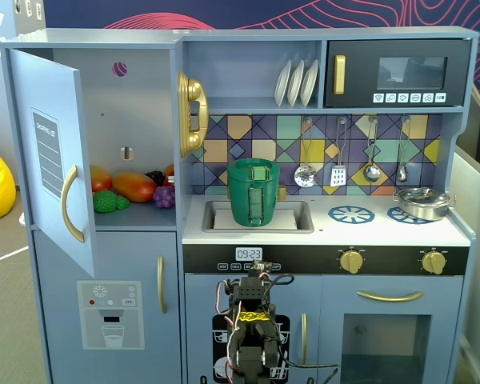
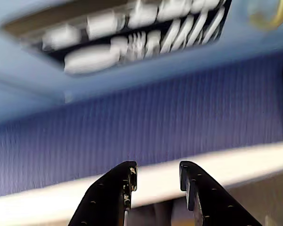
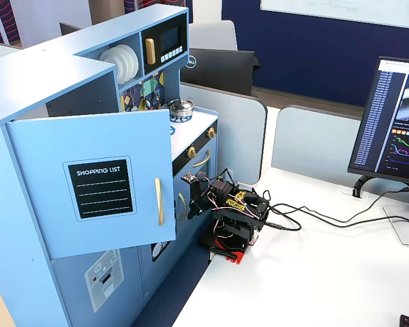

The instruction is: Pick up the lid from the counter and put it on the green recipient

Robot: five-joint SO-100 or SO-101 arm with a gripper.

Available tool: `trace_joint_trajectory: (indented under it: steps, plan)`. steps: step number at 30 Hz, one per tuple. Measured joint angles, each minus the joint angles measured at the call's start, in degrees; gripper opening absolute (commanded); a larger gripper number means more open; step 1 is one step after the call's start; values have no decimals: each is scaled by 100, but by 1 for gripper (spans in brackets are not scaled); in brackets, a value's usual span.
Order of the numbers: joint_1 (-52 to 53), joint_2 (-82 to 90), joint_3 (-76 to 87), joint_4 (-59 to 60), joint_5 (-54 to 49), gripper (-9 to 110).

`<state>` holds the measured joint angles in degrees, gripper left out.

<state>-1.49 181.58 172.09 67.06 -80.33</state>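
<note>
The green recipient [image 1: 254, 193] stands upright in the sink recess of the toy kitchen's counter [image 1: 400, 233], its ribbed strap handle facing the camera in a fixed view. And there's the lid [image 1: 258, 170], sitting on top of the pot, its square knob just showing at the rim. Down below the counter the arm [image 1: 250, 336] is folded up against the kitchen front, well apart from the pot. From the other fixed view it sits on the white tabletop [image 3: 313, 272] at the edge nearest the toy kitchen, cables trailing off towards the monitor [image 3: 395, 122]. The wrist view is badly smeared, but the claw [image 2: 158, 176] comes in from the bottom edge with its two black fingers [image 2: 111, 193] a little apart, a clear gap between them and nothing held in it. Behind it there is a blue panel with white markings, probably the kitchen's front. Over at the right end of the counter the steel pan [image 1: 422, 202] rests on a blue burner ring [image 1: 351, 214], with another beside it.
</note>
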Motion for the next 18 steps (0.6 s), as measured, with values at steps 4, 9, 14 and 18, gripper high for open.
trace_joint_trajectory:
  steps: [4, 9, 14, 18]
  plan:
    - [-149, 9, 0, 598, 9, 2]
    - [-185, 62, -18, 949, -167, 2]
    - [-185, 88, -18, 984, -527, 3]
    - [-158, 88, -18, 984, -598, 3]
